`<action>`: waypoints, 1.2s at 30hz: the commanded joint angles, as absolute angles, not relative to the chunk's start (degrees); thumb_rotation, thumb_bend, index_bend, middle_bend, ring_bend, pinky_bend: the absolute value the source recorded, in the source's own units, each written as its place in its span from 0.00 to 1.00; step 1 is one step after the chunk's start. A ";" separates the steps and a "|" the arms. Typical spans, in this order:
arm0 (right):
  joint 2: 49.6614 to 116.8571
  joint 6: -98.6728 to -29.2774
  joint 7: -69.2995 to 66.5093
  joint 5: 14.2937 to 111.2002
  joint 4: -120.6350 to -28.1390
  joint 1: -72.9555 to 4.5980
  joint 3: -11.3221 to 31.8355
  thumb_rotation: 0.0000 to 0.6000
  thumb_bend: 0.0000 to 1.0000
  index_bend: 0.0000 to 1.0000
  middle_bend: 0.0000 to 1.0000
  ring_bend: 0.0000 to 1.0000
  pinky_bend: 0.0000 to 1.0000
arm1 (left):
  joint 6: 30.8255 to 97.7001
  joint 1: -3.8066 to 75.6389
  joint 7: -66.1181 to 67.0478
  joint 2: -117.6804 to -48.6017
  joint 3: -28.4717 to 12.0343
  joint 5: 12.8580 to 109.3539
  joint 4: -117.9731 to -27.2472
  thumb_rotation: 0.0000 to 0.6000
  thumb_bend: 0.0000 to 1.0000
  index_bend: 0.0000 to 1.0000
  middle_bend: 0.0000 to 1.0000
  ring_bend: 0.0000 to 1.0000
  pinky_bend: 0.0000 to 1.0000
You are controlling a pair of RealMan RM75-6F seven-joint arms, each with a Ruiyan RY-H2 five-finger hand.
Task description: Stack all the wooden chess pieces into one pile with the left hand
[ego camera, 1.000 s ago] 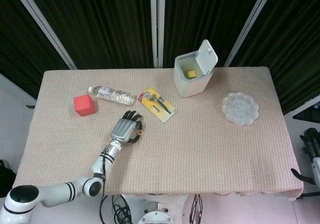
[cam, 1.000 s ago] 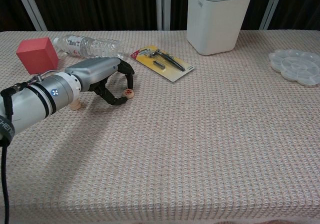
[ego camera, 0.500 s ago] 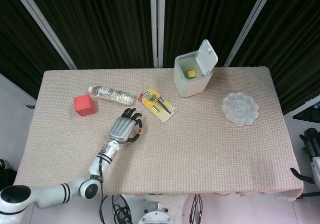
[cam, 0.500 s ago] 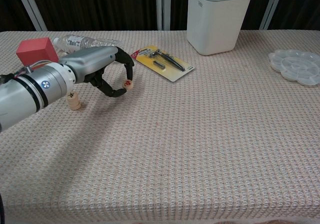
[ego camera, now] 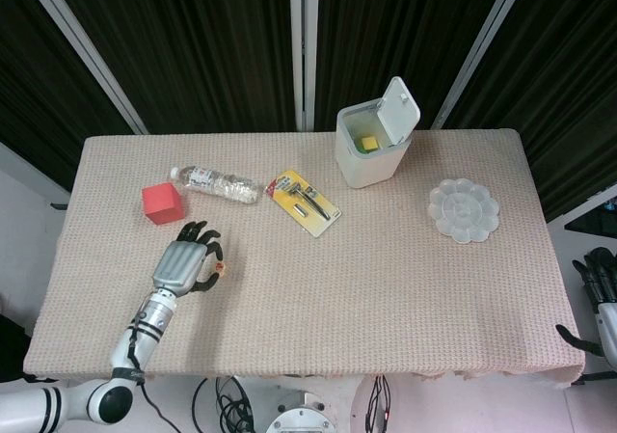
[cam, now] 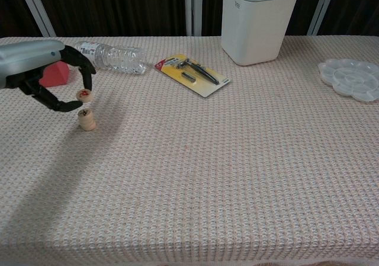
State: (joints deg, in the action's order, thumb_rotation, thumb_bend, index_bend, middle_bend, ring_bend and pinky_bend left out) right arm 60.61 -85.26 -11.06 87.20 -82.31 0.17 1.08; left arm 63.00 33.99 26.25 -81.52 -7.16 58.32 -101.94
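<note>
Covering most of both views, the table (ego camera: pixel 386 288) carries a woven beige cloth, with dark curtains behind it at the top of the frame. Near the upper middle stands the white bin (ego camera: pixel 374 136) with its lid tipped open. Right of it, toward the right edge, lies the clear flower-shaped palette (ego camera: pixel 464 210).

The left arm (ego camera: pixel 135 341) reaches up from the lower left corner of the head view, forearm slanting toward the red cube (ego camera: pixel 162 202). The left hand (ego camera: pixel 183 266) hangs palm down above the cloth, thumb and a finger curved into a ring and pinching a wooden chess piece (cam: pixel 84 95) with a red mark. Just below it in the chest view, a small stack of chess pieces (cam: pixel 87 118) stands upright on the cloth, apart from the held piece.

The plastic bottle (ego camera: pixel 215 183) lies on its side right of the cube, and the yellow tool card (ego camera: pixel 304 202) lies farther right.

The right hand (ego camera: pixel 595 288) shows at the lower right edge, off the table; whether its fingers are spread I cannot tell.
</note>
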 commanded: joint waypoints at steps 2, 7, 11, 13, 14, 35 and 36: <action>60.61 -85.27 -10.61 87.24 -82.58 0.28 0.94 1.00 0.09 0.00 0.00 0.00 0.00 | 62.53 33.11 24.34 -81.86 -5.49 59.20 -100.32 1.00 0.34 0.52 0.19 0.00 0.00; 60.53 -85.52 -10.30 87.47 -82.91 0.37 0.85 1.00 0.09 0.00 0.00 0.00 0.00 | 62.05 32.94 21.63 -83.49 -5.59 60.21 -97.09 1.00 0.34 0.52 0.19 0.00 0.00; 60.34 -85.44 -10.23 87.23 -83.01 0.37 0.93 1.00 0.09 0.00 0.00 0.00 0.00 | 61.95 32.82 19.80 -84.09 -5.83 61.26 -95.57 1.00 0.34 0.51 0.19 0.00 0.00; 60.31 -85.25 -10.22 87.14 -83.05 0.28 0.96 1.00 0.09 0.00 0.00 0.00 0.00 | 61.68 32.90 19.50 -84.44 -5.82 61.45 -94.65 1.00 0.34 0.51 0.19 0.00 0.00; 60.33 -85.18 -10.19 87.12 -83.06 0.24 0.98 1.00 0.09 0.00 0.00 0.00 0.00 | 61.50 32.95 19.32 -84.61 -5.88 61.44 -94.29 1.00 0.34 0.51 0.19 0.00 0.00; 60.45 -84.72 -9.78 86.32 -82.88 0.31 1.05 1.00 0.09 0.00 0.00 0.00 0.00 | 60.42 32.90 16.54 -85.70 -6.20 63.12 -91.70 1.00 0.34 0.50 0.19 0.00 0.00; 60.45 -84.74 -9.89 86.24 -82.87 0.35 1.08 1.00 0.09 0.00 0.00 0.00 0.00 | 60.34 32.92 16.60 -85.67 -6.20 63.06 -91.66 1.00 0.34 0.49 0.19 0.00 0.00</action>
State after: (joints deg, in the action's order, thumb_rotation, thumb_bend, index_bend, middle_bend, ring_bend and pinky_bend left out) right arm 60.45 -84.73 -9.87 86.26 -82.88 0.33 1.06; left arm 60.35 32.90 16.60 -85.69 -6.21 63.07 -91.66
